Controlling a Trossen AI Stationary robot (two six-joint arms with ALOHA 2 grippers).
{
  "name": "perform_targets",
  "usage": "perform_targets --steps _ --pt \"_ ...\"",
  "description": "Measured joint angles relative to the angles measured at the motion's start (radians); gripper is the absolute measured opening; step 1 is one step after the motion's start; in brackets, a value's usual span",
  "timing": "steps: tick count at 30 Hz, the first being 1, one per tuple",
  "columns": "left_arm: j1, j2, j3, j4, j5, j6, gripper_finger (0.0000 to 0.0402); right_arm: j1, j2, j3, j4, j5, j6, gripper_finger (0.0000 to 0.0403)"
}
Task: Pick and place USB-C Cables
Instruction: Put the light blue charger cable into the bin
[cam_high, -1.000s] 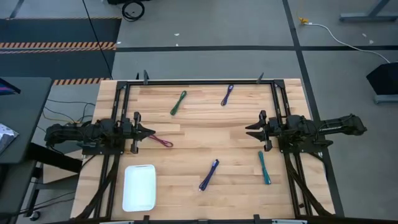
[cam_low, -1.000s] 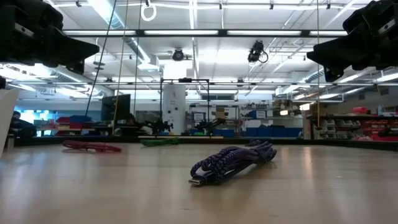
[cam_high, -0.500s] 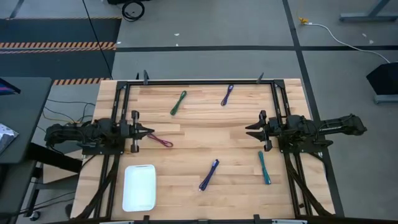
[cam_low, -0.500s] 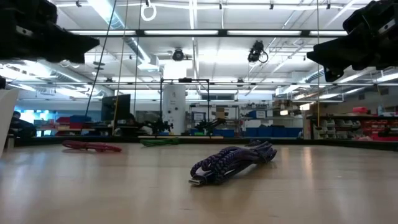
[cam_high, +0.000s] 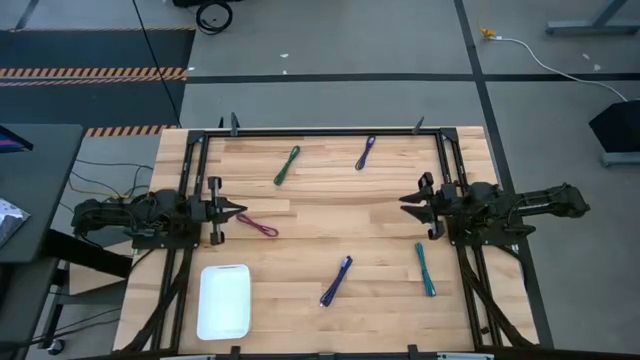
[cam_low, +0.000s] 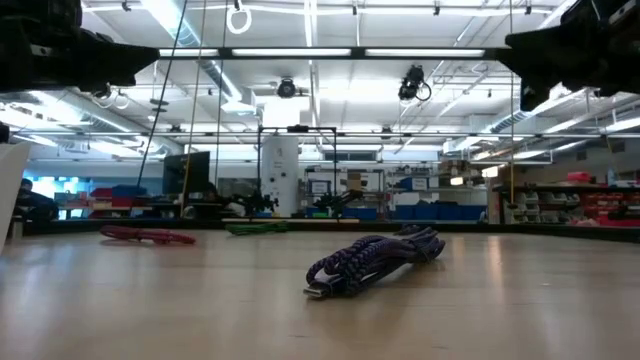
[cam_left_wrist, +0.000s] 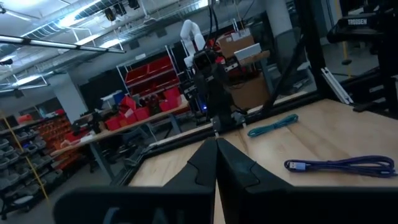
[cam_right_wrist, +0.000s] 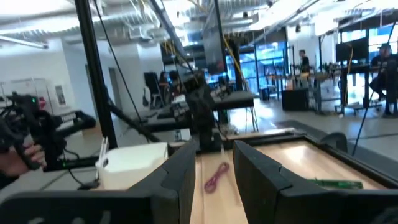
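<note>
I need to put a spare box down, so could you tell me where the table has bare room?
The widest bare patch is mid-table, between the magenta cable and the right gripper. The near right corner below the teal cable is free. The white tray fills the near left.

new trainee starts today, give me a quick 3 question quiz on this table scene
1. True or false: the white tray already holds a cable.
2. Which cable lies nearest the left gripper? A green cable B magenta cable C teal cable
3. Fill in: the right gripper has its fingers ____ with nothing between them.

Key: 1 false. 2 B. 3 apart.
</note>
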Motion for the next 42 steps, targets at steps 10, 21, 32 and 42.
perform_targets --steps 10,21,32,42 --pt "0.000 0.000 0.000 0.006 0.001 -0.391 0.0009 0.000 0.000 0.000 0.182 0.000 0.102 0.0114" --pt "0.000 0.000 0.000 0.112 -0.063 -0.352 0.0009 0.000 0.003 0.000 0.220 0.063 0.163 0.0114" --pt "0.001 0.014 0.042 0.117 -0.385 -0.298 0.0061 0.000 0.109 0.196 0.219 0.136 -0.013 0.0129" --pt "0.063 0.179 0.195 0.112 -0.454 -0.282 0.0194 -0.014 0.715 1.020 -1.059 0.311 0.229 0.0155"
